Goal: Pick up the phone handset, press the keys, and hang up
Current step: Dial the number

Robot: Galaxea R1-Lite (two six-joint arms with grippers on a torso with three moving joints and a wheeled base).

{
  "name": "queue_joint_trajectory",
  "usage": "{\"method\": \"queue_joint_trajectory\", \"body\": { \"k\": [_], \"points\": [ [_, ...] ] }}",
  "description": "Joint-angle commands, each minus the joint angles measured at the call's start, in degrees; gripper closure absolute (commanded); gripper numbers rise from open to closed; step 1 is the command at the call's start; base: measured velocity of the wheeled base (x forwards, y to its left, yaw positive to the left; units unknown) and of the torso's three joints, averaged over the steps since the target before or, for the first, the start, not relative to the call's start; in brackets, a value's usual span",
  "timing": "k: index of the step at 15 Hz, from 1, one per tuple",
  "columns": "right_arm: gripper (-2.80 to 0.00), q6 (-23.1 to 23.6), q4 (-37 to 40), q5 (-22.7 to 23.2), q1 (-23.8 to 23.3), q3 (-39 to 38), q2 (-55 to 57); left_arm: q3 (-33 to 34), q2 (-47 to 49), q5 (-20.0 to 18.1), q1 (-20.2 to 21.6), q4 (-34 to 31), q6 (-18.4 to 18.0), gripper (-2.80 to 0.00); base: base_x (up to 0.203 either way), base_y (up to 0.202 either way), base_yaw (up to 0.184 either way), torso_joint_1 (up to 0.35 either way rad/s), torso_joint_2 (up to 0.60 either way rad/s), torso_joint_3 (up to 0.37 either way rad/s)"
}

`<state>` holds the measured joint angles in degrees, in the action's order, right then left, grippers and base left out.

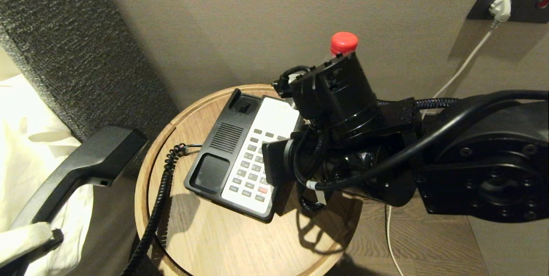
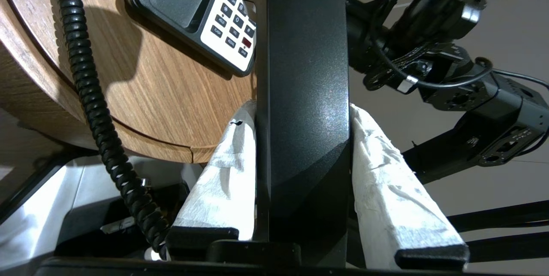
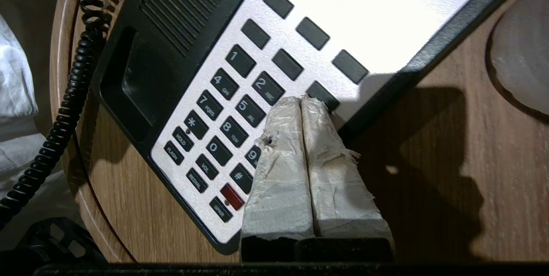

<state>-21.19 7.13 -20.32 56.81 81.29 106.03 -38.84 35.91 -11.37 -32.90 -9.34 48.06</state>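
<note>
Long black plastic phone handset [image 2: 302, 95] lifted off cradle, clamped between tape-wrapped fingers [image 2: 223, 181] of left gripper [image 2: 300, 113], held out past round wooden side table's rim [image 1: 146, 168], left of it. Coiled black cord [image 1: 161, 190] drapes over that edge. Right gripper [image 3: 301, 104], jaws pressed together, tips on keypad of black-and-white phone base [image 1: 274, 117], near its right edge. Bare tabletop in front of base.

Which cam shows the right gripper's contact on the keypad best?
Right wrist view: the right gripper, fingers shut together, tips down at the keypad beside the 2 key. Head view: the arm's body hides the tips and much of the keys. Left wrist view: the phone handset blocks it.
</note>
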Motion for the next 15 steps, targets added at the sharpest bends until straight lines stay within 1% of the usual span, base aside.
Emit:
{"method": "queue_joint_trajectory", "body": {
  "k": [1,7,9,15],
  "points": [
    [0.0,-0.3,0.0,-0.3,0.2,0.3,-1.3,0.3,-0.3,-0.2,0.0,0.0,0.3,0.0,0.0,0.0,0.0,0.0,0.0,0.0],
    [0.0,-0.9,-0.1,0.0,1.5,0.2,-2.7,0.9,-0.4,-0.3,-0.1,0.0,0.4,0.0,0.0,0.0,0.0,0.0,0.0,0.0],
    [0.0,-1.1,0.0,0.4,2.3,0.1,-1.8,0.9,-0.5,-0.6,-0.1,0.0,0.4,0.0,0.0,0.0,0.0,0.0,0.0,0.0],
    [0.0,-1.0,-0.1,0.1,2.6,0.1,0.0,1.2,-0.6,-0.5,-0.1,0.1,0.3,0.0,0.0,0.0,0.0,0.0,0.0,0.0]
  ]
}}
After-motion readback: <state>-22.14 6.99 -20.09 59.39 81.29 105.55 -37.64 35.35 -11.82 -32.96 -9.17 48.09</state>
